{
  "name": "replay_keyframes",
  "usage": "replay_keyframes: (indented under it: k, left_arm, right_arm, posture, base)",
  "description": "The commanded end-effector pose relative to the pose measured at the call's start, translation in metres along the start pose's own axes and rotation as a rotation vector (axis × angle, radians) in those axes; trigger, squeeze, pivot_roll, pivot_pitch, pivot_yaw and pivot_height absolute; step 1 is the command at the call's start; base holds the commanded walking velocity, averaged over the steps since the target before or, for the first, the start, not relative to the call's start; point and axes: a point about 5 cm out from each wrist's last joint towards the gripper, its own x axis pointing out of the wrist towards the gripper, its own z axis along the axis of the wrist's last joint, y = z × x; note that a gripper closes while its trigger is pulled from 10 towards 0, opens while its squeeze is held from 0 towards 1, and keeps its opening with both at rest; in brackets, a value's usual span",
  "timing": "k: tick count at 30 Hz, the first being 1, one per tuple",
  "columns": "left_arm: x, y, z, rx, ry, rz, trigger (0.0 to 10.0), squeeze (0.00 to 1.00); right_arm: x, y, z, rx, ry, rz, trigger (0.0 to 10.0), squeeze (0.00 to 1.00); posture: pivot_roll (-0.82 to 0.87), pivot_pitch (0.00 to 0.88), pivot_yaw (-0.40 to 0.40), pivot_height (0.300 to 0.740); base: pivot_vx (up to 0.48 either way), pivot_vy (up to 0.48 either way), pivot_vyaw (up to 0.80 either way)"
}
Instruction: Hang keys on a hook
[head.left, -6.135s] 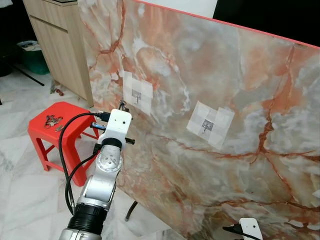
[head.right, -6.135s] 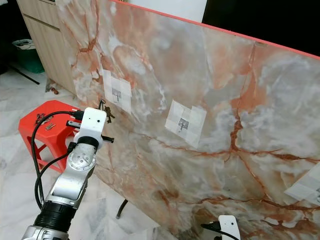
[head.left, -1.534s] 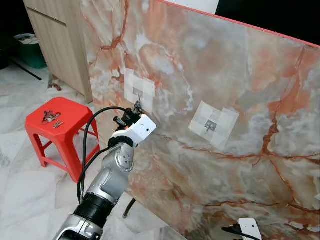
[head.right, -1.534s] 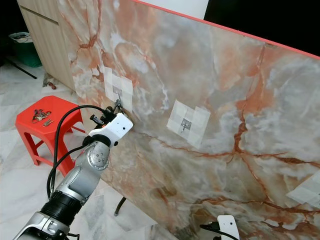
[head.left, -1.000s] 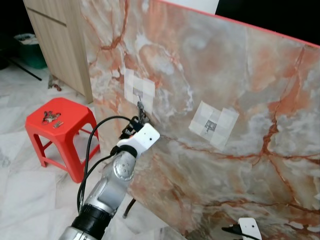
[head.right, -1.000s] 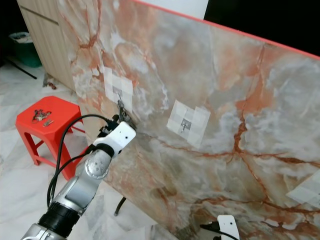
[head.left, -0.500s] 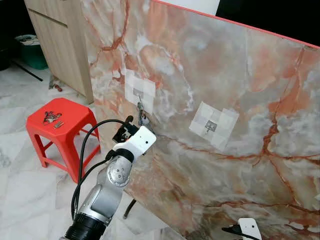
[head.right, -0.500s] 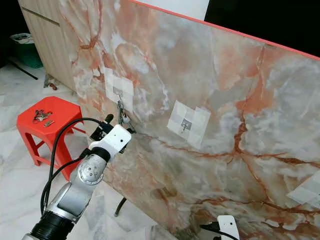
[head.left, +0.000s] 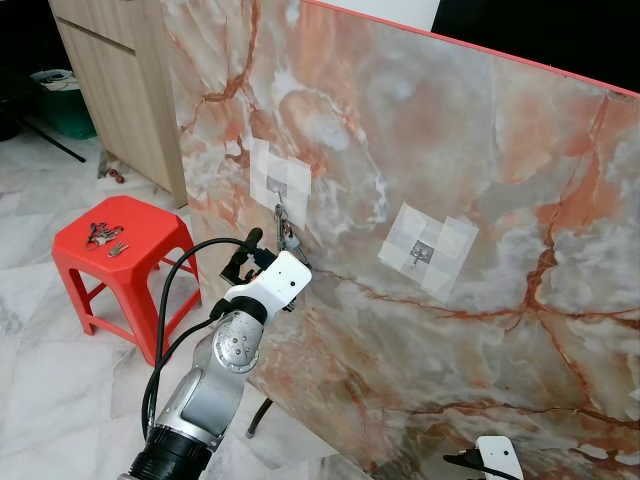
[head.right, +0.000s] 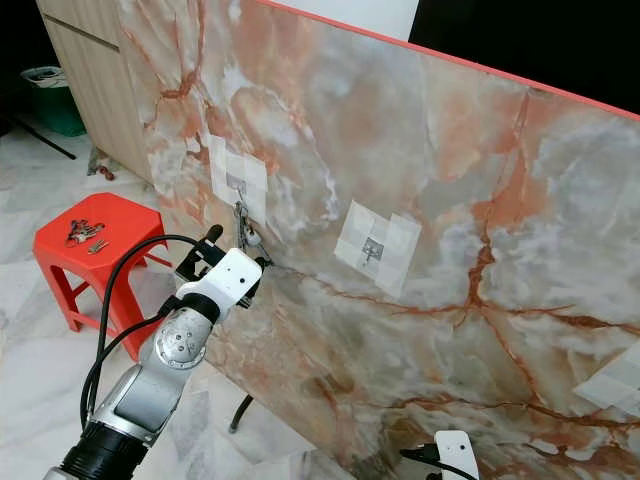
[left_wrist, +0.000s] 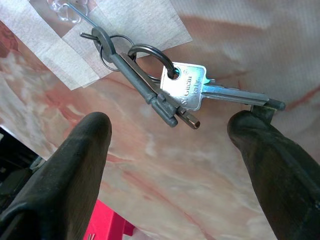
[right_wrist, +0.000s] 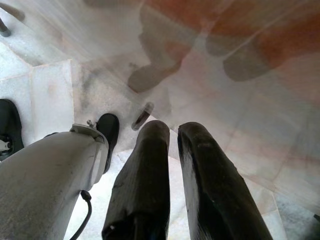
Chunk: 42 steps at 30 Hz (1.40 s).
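The keys are now hanging from the wire hook on the taped patch of the marble panel, where a second ago the left gripper was holding them; it is backing off with jaws wide, so the hanging looks nearly done. A silver key and dark keys are sharing the rings. The right gripper is hanging idle, jaws nearly closed on nothing.

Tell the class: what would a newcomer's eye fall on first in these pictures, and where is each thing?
First the big orange-veined marble panel standing across the view. Next, the bunch of keys hanging on the left taped hook, with the open left gripper just before them. Then the bright red stool on the left, with more keys lying on it.
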Motion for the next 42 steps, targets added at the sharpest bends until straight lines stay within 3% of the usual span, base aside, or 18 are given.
replay_keyframes:
  k: [1,2,3,4,5,13,16,17,18,22,23,26,31,35,38,39,41,42]
  left_arm:
    - [-0.007,-0.014,-0.002,-0.030,0.006,-0.082,10.0,1.00]
    - [-0.009,0.003,0.008,0.007,-0.068,-0.055,10.0,0.00]
    - [-0.010,0.018,0.017,0.044,-0.126,-0.009,10.0,0.00]
    - [-0.010,0.018,0.017,0.044,-0.126,-0.009,10.0,0.00]
    - [-0.011,0.037,0.028,0.102,-0.179,0.060,10.0,0.00]
    - [-0.009,0.037,0.026,0.131,-0.142,0.070,10.0,0.00]
    - [-0.010,0.036,0.027,0.044,-0.151,0.048,10.0,0.00]
    - [-0.013,0.030,0.028,-0.103,-0.175,-0.017,10.0,0.00]
    - [-0.015,0.027,0.028,-0.151,-0.184,-0.046,10.0,0.00]
    - [-0.026,0.015,0.023,-0.265,-0.201,-0.165,10.0,0.00]
    - [-0.031,0.017,0.017,-0.332,-0.186,-0.141,10.0,0.00]
    - [-0.039,0.021,0.007,-0.375,-0.150,-0.087,10.0,0.00]
    - [-0.063,0.015,-0.018,-0.445,-0.051,-0.099,10.0,0.00]
    - [-0.080,0.011,-0.064,-0.530,0.166,-0.009,10.0,0.00]
    - [-0.092,0.014,-0.104,-0.583,0.347,0.124,10.0,0.00]
    - [-0.103,0.014,-0.133,-0.641,0.474,0.210,10.0,0.00]
    - [-0.110,0.013,-0.148,-0.690,0.536,0.257,10.0,0.00]
    - [-0.120,0.007,-0.168,-0.737,0.615,0.277,10.0,0.00]
  right_arm:
    - [-0.001,-0.008,0.005,-0.006,-0.019,-0.021,10.0,0.00]
    - [-0.001,-0.007,0.005,0.000,-0.019,-0.018,10.0,0.00]
    - [-0.001,-0.007,0.004,0.004,-0.019,-0.016,10.0,0.00]
    - [-0.001,-0.007,0.004,0.004,-0.019,-0.016,10.0,0.00]
    - [-0.001,-0.006,0.004,0.008,-0.019,-0.014,10.0,0.00]
    - [-0.001,-0.006,0.004,0.008,-0.020,-0.013,10.0,0.00]
    - [-0.001,-0.006,0.004,0.009,-0.020,-0.014,10.0,0.00]
    - [-0.001,-0.006,0.004,0.008,-0.020,-0.014,10.0,0.00]
    - [-0.001,-0.007,0.004,0.009,-0.020,-0.014,10.0,0.00]
    - [-0.001,-0.006,0.005,0.007,-0.019,-0.014,10.0,0.00]
    - [-0.001,-0.007,0.004,0.007,-0.019,-0.015,10.0,0.00]
    - [-0.001,-0.007,0.004,0.006,-0.019,-0.016,10.0,0.00]
    - [-0.001,-0.007,0.004,-0.002,-0.015,-0.016,10.0,0.00]
    - [-0.001,-0.008,0.004,-0.008,-0.013,-0.016,10.0,0.00]
    - [-0.001,-0.007,0.004,-0.010,-0.012,-0.016,10.0,0.00]
    - [-0.001,-0.007,0.004,-0.010,-0.011,-0.016,10.0,0.00]
    - [-0.001,-0.007,0.004,-0.009,-0.010,-0.017,10.0,0.00]
    - [-0.001,-0.006,0.004,-0.010,-0.009,-0.017,10.0,0.00]
  posture:
    - [0.00,0.000,-0.150,0.740]
    - [0.01,0.000,-0.142,0.740]
    - [0.01,0.000,-0.142,0.740]
    - [0.01,0.000,-0.142,0.740]
    - [0.01,0.000,-0.143,0.740]
    - [0.01,0.000,-0.141,0.740]
    - [0.01,0.000,-0.142,0.740]
    - [0.01,0.000,-0.143,0.740]
    - [0.01,0.000,-0.143,0.740]
    - [0.01,0.000,-0.142,0.740]
    - [0.01,0.000,-0.142,0.740]
    - [0.01,0.000,-0.142,0.740]
    - [0.02,0.000,-0.145,0.740]
    - [0.03,0.000,-0.143,0.740]
    - [0.02,0.000,-0.141,0.740]
    - [0.03,0.000,-0.139,0.740]
    - [0.03,0.000,-0.136,0.740]
    - [0.02,0.000,-0.131,0.740]
  base:
    - [0.000,0.000,0.00]
    - [0.000,0.000,0.00]
    - [0.000,0.000,0.00]
    - [0.000,0.000,0.00]
    - [0.000,0.000,0.00]
    - [0.000,0.000,0.00]
    - [0.000,0.000,0.00]
    - [0.000,0.000,0.00]
    - [0.000,0.000,0.00]
    - [0.000,0.000,0.00]
    - [0.000,0.000,0.00]
    - [0.000,0.000,0.00]
    - [0.000,0.000,0.00]
    - [0.000,0.000,0.00]
    - [0.000,0.000,0.00]
    - [0.000,0.000,0.00]
    - [0.000,0.000,0.00]
    - [0.000,0.000,0.00]
